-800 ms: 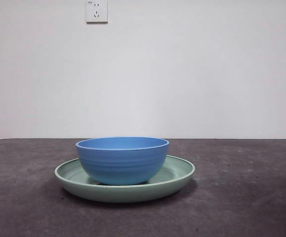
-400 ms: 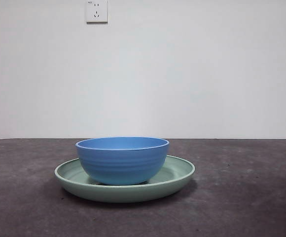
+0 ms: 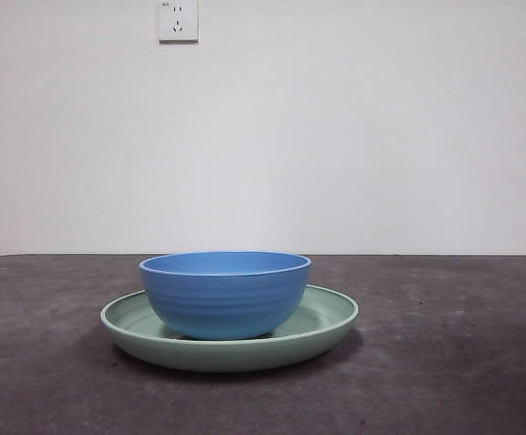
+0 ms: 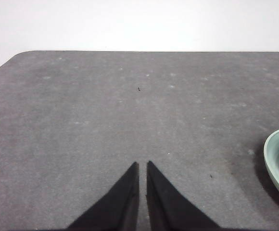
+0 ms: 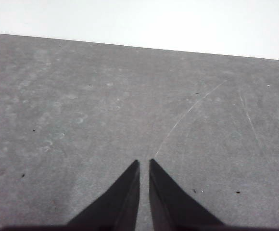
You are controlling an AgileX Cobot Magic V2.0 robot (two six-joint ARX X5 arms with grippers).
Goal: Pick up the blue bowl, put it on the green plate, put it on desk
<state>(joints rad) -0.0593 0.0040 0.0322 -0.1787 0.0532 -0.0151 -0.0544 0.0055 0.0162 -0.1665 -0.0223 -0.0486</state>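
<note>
The blue bowl (image 3: 225, 294) stands upright inside the green plate (image 3: 331, 317), and the plate rests on the dark desk (image 3: 444, 362) in the front view. No arm shows in that view. My left gripper (image 4: 142, 164) hangs shut over bare desk, with only the rim of the green plate (image 4: 274, 161) at the edge of its view. My right gripper (image 5: 144, 162) is shut too, above bare desk (image 5: 82, 120), with neither bowl nor plate in its view.
A white wall with a socket (image 3: 178, 20) rises behind the desk. The desk's far edge (image 4: 144, 51) and a rounded corner show in both wrist views.
</note>
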